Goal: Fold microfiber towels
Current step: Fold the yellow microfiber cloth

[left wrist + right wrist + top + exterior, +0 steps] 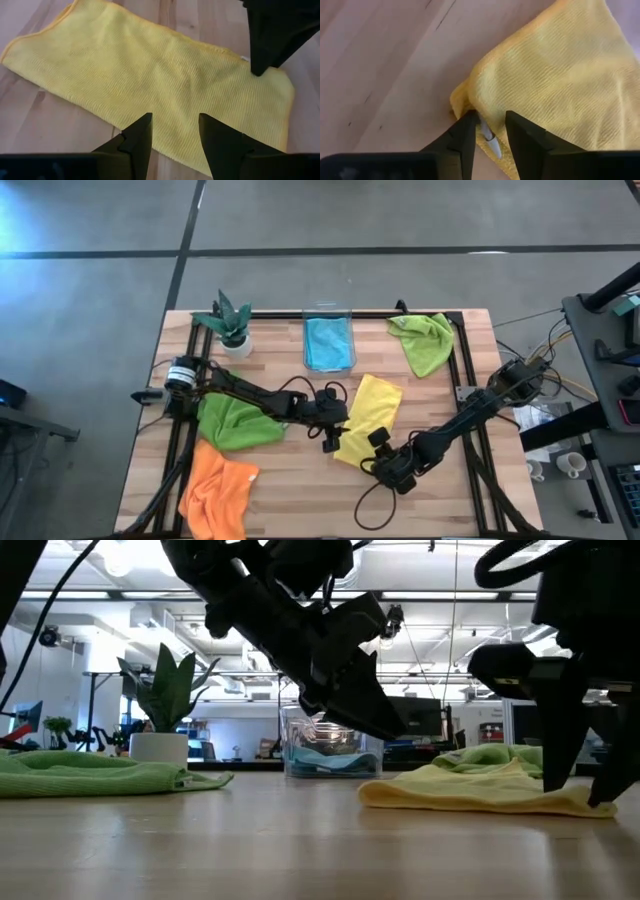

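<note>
A yellow towel (pixel 368 418) lies flat on the wooden table's middle. My left gripper (pixel 175 132) hangs open above the towel's left edge, clear of it (pixel 385 725). My right gripper (pixel 492 135) points down at the towel's near corner, open by a narrow gap. A blue towel (pixel 328 343) lies in a clear bin. A lime green towel (pixel 424 340) sits at the far right, a darker green towel (pixel 235 423) at the left, and an orange towel (pixel 218 492) at the near left. My right gripper comes from above, slanting, onto the yellow towel's near corner (pixel 470 100). Its fingers (pixel 465 135) stand on either side of the hem and a white label (pixel 489 137). Their tips reach down to the cloth (pixel 552 785). The towel lies flat on the table, not pinched.
A small potted plant (pixel 232 325) stands at the far left. The clear bin (pixel 328 310) is at the far middle. A black frame (pixel 462 370) runs along the table's sides. Bare wood shows at the near middle (pixel 300 500).
</note>
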### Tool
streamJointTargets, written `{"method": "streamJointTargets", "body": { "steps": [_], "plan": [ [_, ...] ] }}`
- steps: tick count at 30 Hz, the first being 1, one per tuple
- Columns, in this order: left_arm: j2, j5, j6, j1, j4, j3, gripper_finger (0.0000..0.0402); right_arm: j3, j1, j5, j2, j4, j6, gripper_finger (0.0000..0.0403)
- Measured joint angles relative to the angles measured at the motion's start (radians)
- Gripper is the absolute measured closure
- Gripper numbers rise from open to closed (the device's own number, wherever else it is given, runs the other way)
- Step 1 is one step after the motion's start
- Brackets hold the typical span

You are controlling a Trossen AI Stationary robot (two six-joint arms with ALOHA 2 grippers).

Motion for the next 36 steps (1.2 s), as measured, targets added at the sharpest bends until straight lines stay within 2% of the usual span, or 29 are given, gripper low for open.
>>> {"method": "streamJointTargets", "body": {
  "steps": [12,16,19,24,28,30,36],
  "plan": [
    [0.000,0.000,0.000,-0.001,0.000,0.000,0.0256,0.065,-0.011,-0.003,0.001,0.009,0.069,0.0387],
    [0.000,0.001,0.000,-0.002,0.000,0.000,0.0256,0.091,-0.019,-0.002,0.000,-0.004,0.103,0.0393],
    [0.000,0.001,0.000,-0.003,0.000,0.000,0.0256,0.142,-0.018,-0.002,0.000,-0.100,0.083,0.0394],
    [-0.001,0.002,0.000,-0.006,-0.003,0.000,0.0256,0.265,-0.019,0.038,0.000,-0.353,0.082,0.0394],
    [-0.001,0.005,0.001,-0.010,-0.014,0.000,0.0256,0.336,-0.013,0.007,-0.002,-0.493,0.121,0.0394],
    [-0.001,0.005,0.001,-0.010,-0.013,0.000,0.0256,0.335,-0.010,-0.020,-0.001,-0.471,0.123,0.0394],
    [-0.001,0.030,0.001,-0.011,-0.013,0.000,0.0256,0.243,-0.012,-0.140,0.031,-0.255,0.135,0.0394]
  ]
}}
